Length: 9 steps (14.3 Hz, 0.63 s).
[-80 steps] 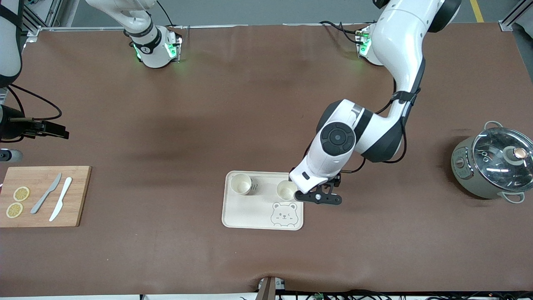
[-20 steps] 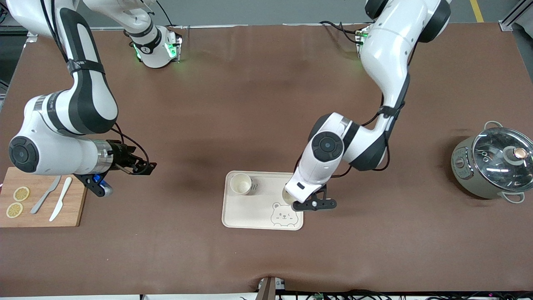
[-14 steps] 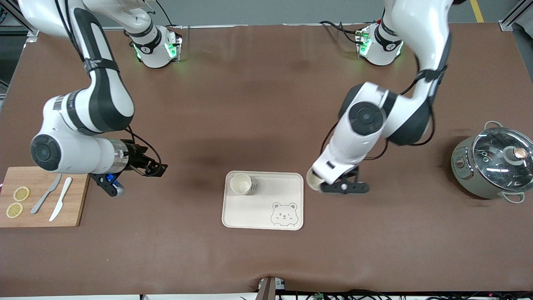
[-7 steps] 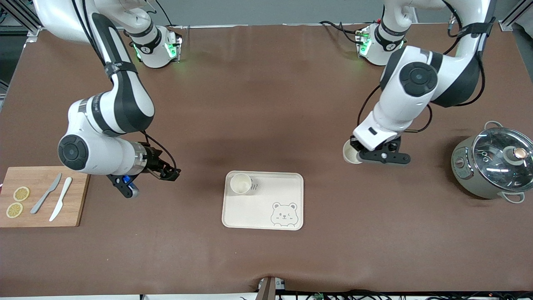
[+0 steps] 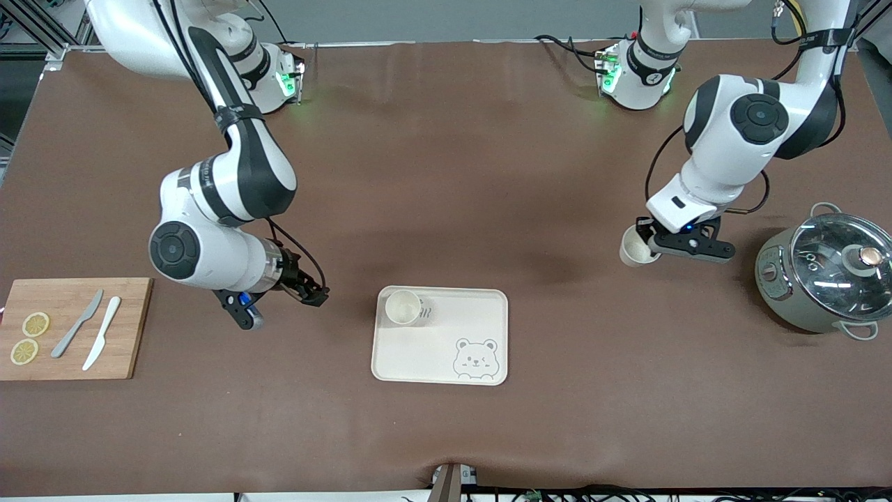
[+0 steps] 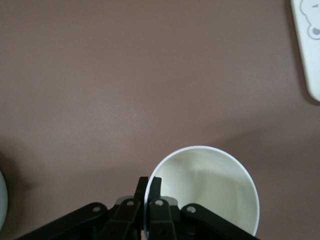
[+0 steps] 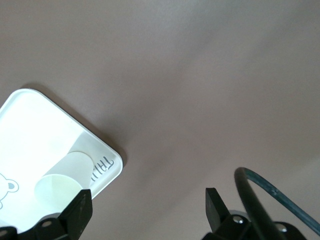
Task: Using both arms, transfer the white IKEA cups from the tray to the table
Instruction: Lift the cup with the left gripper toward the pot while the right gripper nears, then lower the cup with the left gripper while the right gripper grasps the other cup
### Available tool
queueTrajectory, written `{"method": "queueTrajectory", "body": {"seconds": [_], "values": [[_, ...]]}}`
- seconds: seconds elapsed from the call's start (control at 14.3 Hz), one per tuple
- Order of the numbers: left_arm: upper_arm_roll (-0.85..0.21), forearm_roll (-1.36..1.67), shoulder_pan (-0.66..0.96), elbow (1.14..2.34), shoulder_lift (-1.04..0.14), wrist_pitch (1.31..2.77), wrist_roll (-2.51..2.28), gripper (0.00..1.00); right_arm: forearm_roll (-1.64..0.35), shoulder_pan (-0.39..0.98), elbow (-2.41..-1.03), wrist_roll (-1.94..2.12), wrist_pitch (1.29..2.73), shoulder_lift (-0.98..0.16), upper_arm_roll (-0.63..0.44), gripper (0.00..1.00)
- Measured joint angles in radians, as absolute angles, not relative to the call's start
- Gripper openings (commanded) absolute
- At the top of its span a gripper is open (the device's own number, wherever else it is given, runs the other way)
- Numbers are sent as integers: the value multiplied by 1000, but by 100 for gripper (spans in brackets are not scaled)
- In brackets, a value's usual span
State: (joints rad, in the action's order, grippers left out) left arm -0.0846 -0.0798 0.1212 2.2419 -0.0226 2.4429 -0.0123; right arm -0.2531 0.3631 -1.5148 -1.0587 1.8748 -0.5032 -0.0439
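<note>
Since half a second ago, both arms are travelling: the right arm is swinging in from the cutting-board end toward the tray, and the left arm is carrying its cup away from the tray toward the pot.

At about 9 o'clock on the table, the cutting board [image 5: 73, 328] is lying with two knives [image 5: 90, 332] and lemon slices [image 5: 29, 337] on it. The right gripper [image 5: 312, 293] is hanging well above bare tabletop between the board and the tray, elbow bent, its fingers [image 7: 80, 212] spread apart with nothing between them.

Near the table's centre, toward 6 o'clock, the tray [image 5: 440, 348] is holding one white cup [image 5: 403, 307] upright in its corner toward the right arm's end, farther from the front camera than the bear drawing [image 5: 476, 359]. The right wrist view is cutting off part of the tray.

Toward 3 o'clock, the left gripper [image 5: 655, 242] is pinching the rim of the second cup [image 5: 633, 249], fingers [image 6: 149, 189] clamped on its wall, holding it tilted over open tabletop between the tray and the pot [image 5: 822, 272]. The left wrist view is cropping the cup's lower rim.

Brown tabletop is lying open all around the carried cup.
</note>
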Motion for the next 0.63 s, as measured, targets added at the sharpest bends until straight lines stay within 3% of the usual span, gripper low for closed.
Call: {"method": "queueTrajectory", "body": {"seconds": [0.28, 0.63], "values": [[-86, -80, 104, 2365, -34, 2627, 10, 0, -253, 396, -1515, -1130, 1927, -518, -44, 100], [-87, -80, 94, 2391, -96, 2736, 19, 0, -253, 444, -1515, -1212, 2018, -557, -43, 100]]}}
